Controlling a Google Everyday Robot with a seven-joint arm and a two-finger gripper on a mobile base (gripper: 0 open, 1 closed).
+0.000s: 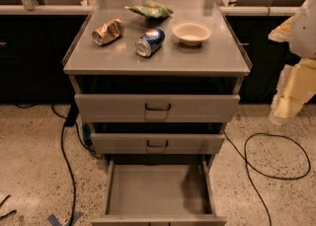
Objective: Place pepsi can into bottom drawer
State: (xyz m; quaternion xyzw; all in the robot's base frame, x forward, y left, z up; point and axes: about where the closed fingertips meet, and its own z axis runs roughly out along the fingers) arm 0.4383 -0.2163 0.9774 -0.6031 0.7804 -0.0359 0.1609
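The pepsi can [149, 42] is blue with silver ends and lies on its side near the middle of the grey cabinet top [197, 59]. The bottom drawer [157, 190] is pulled out and its plain grey inside holds nothing. My gripper [290, 96] shows as pale cream shapes at the right edge of the view. It hangs beside the cabinet, well to the right of the can and above the level of the top. It holds nothing that I can see.
A dented gold can [108, 31] lies left of the pepsi can. A white bowl [191, 32] sits to its right and a green bag [150, 9] lies behind it. Two upper drawers [157, 107] are shut. Black cables [269, 158] run over the floor.
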